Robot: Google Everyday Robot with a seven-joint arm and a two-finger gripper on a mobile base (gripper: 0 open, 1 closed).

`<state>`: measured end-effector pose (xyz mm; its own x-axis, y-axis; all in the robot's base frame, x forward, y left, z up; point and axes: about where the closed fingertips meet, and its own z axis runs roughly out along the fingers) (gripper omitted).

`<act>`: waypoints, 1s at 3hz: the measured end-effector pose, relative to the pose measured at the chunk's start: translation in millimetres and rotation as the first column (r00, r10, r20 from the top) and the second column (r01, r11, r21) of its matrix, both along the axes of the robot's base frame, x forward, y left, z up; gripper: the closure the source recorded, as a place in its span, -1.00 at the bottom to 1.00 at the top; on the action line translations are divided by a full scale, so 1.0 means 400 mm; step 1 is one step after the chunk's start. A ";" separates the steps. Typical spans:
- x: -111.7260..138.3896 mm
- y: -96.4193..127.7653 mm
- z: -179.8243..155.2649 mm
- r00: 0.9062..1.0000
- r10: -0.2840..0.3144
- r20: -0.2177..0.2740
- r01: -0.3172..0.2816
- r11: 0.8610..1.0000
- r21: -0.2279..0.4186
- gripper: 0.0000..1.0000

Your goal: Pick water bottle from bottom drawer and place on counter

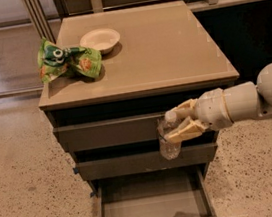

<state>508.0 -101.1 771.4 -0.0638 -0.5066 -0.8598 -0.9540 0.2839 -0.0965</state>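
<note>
Level with the upper drawer fronts in the camera view, reaching in from the right on a white arm (236,104): end effector (169,126), tan fingers (184,131) closed around the water bottle (170,148). Held roughly upright in the air, white cap up, clear body overlapping the top drawer front (109,133) and the middle drawer front (133,164). Above the bottom drawer (140,208), pulled open below, with a dark patch near its front edge. Not yet on the tabletop (168,50). Up there, toward the back left: white bowl (99,39), just beside a crumpled green snack bag (66,63) at the left edge. Underneath, speckled floor (26,186).
</note>
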 end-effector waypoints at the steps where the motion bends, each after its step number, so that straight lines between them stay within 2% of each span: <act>1: 0.040 -0.010 0.225 1.000 -0.025 0.011 0.025 1.000 0.014 1.00; 3: 0.044 -0.008 0.218 0.999 -0.037 -0.002 0.037 0.999 0.026 1.00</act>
<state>525.5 -104.3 858.5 -0.0837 -0.4814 -0.8725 -0.9430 0.3212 -0.0867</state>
